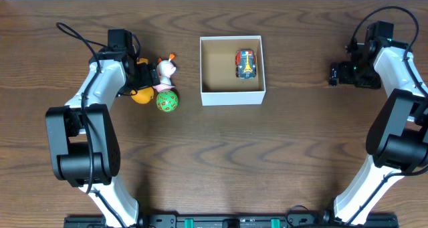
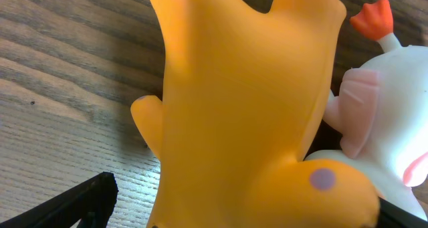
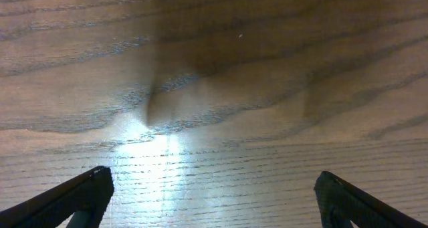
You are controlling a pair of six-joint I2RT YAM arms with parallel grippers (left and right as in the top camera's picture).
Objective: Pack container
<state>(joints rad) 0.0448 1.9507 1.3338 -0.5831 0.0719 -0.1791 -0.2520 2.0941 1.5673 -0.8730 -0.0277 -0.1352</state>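
One container [image 1: 233, 96] is sitting mid-tabletop toward the far side, with one toy car [image 1: 246, 64] lying in its right half. Three toys are hanging out just left of it: an orange one [image 1: 139, 96], a white figure [image 1: 166, 70] and a green ball [image 1: 167, 101]. The left gripper [image 1: 150, 78] is sitting with its jaws wide apart around the orange one, not squeezing it. The right gripper [image 1: 334, 74] is hovering at the far right, jaws released over the tabletop.

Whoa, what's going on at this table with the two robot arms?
They are packing toys into the white box, which already holds a toy car. The left fingers stand open around an orange toy, beside a white toy and a green ball, not gripping yet. The right fingers hover open over bare table.
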